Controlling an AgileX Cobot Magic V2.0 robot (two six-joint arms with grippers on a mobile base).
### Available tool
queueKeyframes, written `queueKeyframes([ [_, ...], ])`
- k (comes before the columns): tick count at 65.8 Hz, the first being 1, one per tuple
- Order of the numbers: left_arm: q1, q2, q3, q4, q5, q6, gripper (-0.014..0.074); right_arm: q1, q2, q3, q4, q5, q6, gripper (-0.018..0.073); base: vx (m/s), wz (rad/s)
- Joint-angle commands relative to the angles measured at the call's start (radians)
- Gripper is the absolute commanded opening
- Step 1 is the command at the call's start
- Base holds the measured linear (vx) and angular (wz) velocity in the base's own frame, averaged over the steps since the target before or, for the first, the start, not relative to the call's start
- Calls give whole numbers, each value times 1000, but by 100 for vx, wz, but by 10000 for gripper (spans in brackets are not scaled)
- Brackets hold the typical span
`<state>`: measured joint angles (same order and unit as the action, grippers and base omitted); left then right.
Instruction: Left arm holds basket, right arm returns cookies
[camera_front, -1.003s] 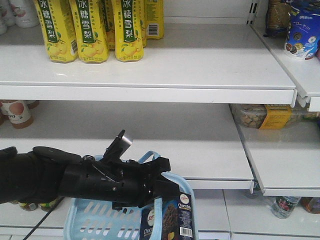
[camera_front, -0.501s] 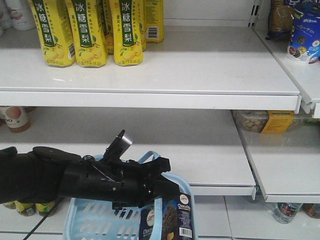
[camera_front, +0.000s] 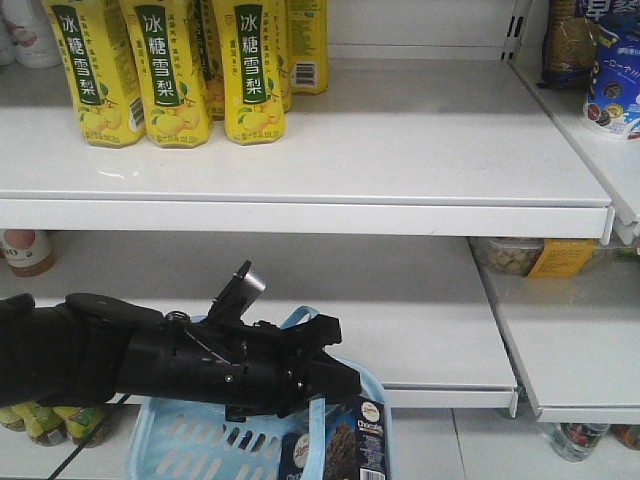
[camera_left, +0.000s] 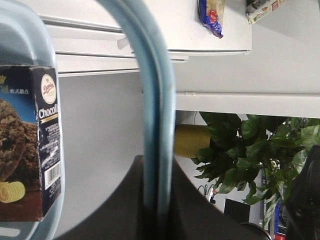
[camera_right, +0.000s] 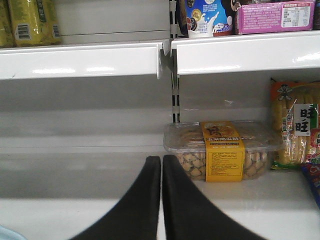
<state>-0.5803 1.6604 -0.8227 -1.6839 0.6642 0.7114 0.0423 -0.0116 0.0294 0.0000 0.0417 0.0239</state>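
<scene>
My left arm (camera_front: 150, 360) reaches in from the left, and its gripper (camera_front: 335, 385) is shut on the pale blue handle (camera_front: 318, 430) of the light blue basket (camera_front: 160, 440). The wrist view shows that handle (camera_left: 157, 115) running straight down between the left gripper's (camera_left: 158, 165) dark jaws. The navy cookies box (camera_front: 352, 445) stands upright in the basket's right end, its barcode side (camera_left: 47, 150) against the rim (camera_left: 20, 40). My right gripper (camera_right: 161, 160) is shut with nothing in it and faces the middle shelf. The right arm is out of the front view.
Yellow pear-drink bottles (camera_front: 160, 70) stand on the top shelf (camera_front: 300, 215). A clear snack tub with a yellow label (camera_right: 220, 150) sits on the shelf just right of my right gripper, and shows too in the front view (camera_front: 530, 255). A green plant (camera_left: 250, 150) stands behind.
In the front view the shelves and bottles have slid lower and the basket with the cookies sits a little lower. The left gripper keeps its hold on the handle.
</scene>
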Motion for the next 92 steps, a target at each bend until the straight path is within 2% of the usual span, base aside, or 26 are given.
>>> queueKeyframes([
  [1,0,-47,-28,-51,48,9,-6,1,-10,-1,0,-72,-2,-9,4,0],
  [92,0,-47,-28,-52,45,9,-6,21,-10,-1,0,-72,-2,-9,1,0],
])
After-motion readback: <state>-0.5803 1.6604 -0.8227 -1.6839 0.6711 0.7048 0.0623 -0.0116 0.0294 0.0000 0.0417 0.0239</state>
